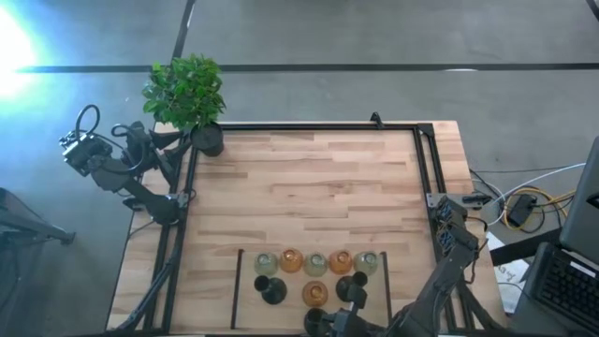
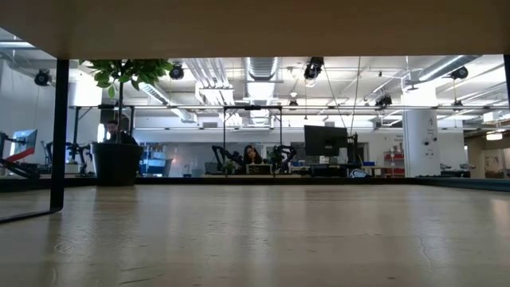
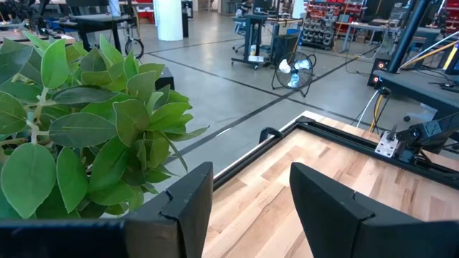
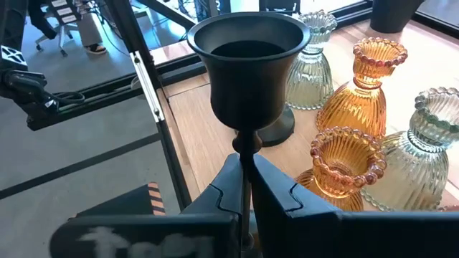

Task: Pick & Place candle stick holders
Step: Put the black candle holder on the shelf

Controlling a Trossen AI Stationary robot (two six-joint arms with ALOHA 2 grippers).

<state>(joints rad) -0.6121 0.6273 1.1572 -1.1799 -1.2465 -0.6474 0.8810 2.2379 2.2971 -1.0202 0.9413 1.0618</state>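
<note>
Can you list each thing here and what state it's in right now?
Right hand: shut on the thin stem of a black candle holder, upright.
Left hand: open, empty, beside the potted plant.
Amber glass holders: standing upright near the table's front edge.
Clear glass holders: upright in the same group.
Potted plant: upright at the table's back left corner.

We see a pale wooden table point(image 1: 318, 187) with light and honey-brown planks, edged by a black frame point(image 1: 309, 126). The plant point(image 1: 184, 89) is bright leafy green in a black pot point(image 1: 208, 140). Among the candle stick holders point(image 1: 315, 271), some are amber-orange ribbed glass with beaded rims point(image 4: 358, 93), some pale greenish-clear ribbed glass point(image 4: 310, 64), and others matte black, like the goblet-shaped one point(image 4: 247, 68). The right gripper point(image 4: 246, 193) is black.
</note>
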